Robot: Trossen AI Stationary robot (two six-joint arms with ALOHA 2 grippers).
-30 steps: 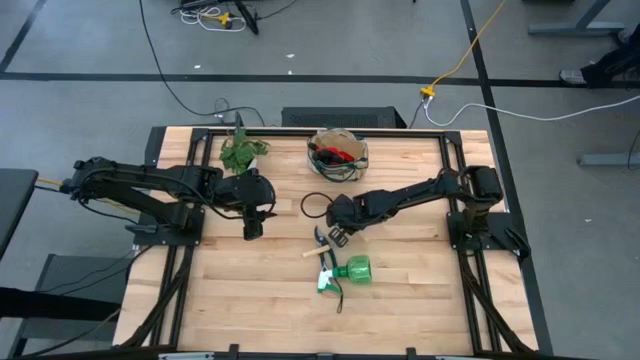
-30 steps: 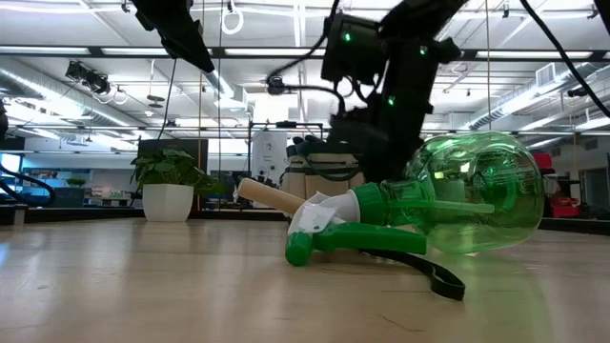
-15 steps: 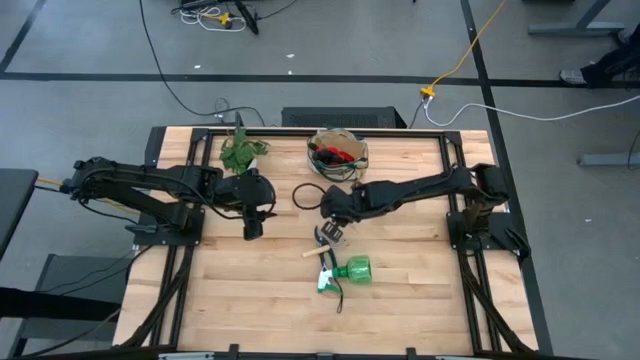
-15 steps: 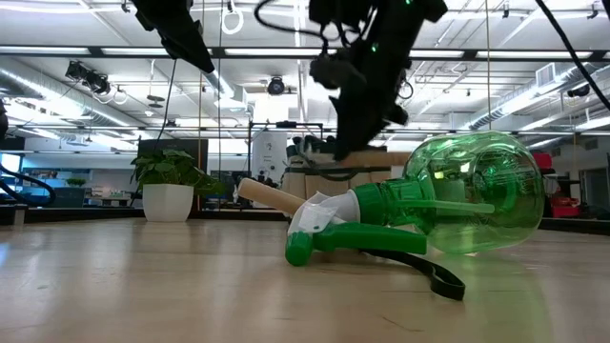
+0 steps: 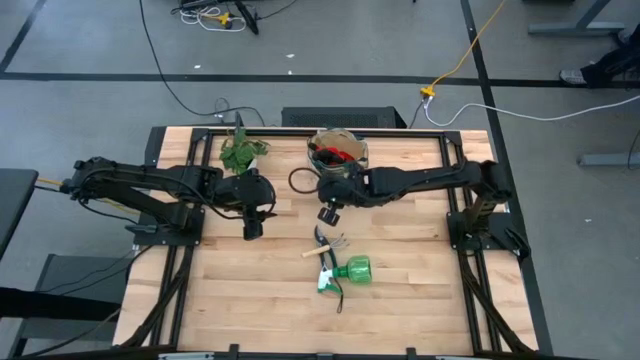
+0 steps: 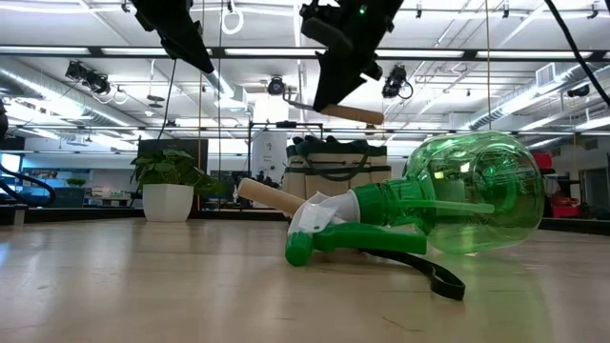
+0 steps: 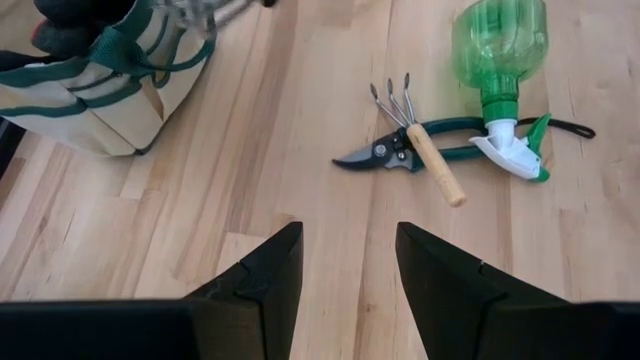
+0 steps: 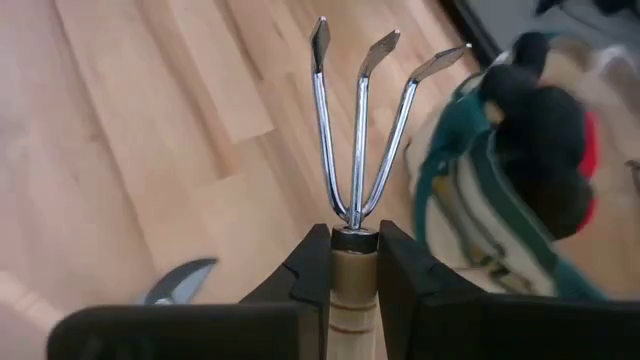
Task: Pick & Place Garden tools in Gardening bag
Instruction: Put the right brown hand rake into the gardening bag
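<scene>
The right gripper (image 8: pixel 353 262) has its jaws closed on the wooden handle of a three-pronged rake (image 8: pixel 358 120), held in the air just beside the bag (image 5: pixel 338 151), prongs pointing left past it. In the low view the rake (image 6: pixel 341 112) hangs clear of the surface, above the bag (image 6: pixel 335 171). The bag stands at the far edge of the surface, with black gloves (image 8: pixel 540 130) and something red showing in its top. The left gripper (image 7: pixel 348 262) waits over the surface near the plant (image 5: pixel 241 153), jaws open and empty. Nearer the front lie the shears (image 7: pixel 378 154), a second rake (image 7: pixel 420 140) with a wooden handle resting across them, and the green spray bottle (image 5: pixel 347 272) on its side, touching the shears.
</scene>
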